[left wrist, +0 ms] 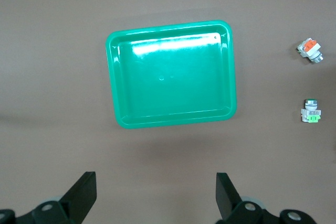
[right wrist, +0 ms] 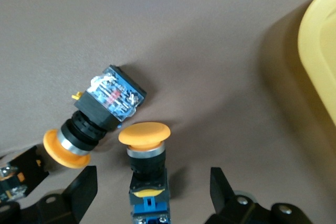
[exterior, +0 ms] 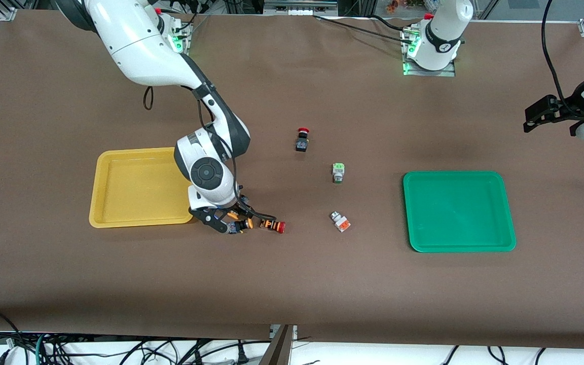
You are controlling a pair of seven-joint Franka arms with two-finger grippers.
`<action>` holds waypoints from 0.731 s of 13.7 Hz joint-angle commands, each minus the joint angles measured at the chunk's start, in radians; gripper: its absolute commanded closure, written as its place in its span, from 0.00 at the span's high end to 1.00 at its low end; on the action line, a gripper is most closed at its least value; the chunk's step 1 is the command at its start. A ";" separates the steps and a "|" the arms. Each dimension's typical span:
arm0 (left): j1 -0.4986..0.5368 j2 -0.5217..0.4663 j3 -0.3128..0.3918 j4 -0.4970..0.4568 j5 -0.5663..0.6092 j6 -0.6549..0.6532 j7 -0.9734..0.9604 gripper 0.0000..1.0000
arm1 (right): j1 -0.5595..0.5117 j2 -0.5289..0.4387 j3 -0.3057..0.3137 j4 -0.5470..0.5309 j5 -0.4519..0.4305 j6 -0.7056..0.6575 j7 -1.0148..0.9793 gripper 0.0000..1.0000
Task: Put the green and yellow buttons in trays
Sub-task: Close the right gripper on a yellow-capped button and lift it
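I see the right pincer open wide, straddling one yellow-capped button without contact beside the yellow tray. The left pincer waits fully open over the desk, empty.

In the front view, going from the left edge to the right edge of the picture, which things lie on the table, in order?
yellow tray → red-capped striped button → red mushroom button → green-faced button → green tray. The two yellow-capped buttons under the right gripper overlap others, and the orange-faced button is about as far across as the green-faced one, so they are left out.
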 commanded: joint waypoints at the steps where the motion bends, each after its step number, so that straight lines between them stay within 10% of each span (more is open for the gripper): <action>1: 0.008 0.011 -0.008 0.031 0.007 -0.023 0.021 1.00 | 0.013 0.015 -0.006 -0.007 0.002 0.035 0.018 0.95; 5: 0.008 0.011 -0.009 0.031 0.007 -0.023 0.019 1.00 | 0.013 0.017 -0.006 -0.012 0.002 0.036 0.018 0.85; 10: 0.007 0.011 -0.011 0.032 0.006 -0.038 0.009 1.00 | 0.006 0.014 -0.006 -0.010 0.007 0.035 -0.001 0.23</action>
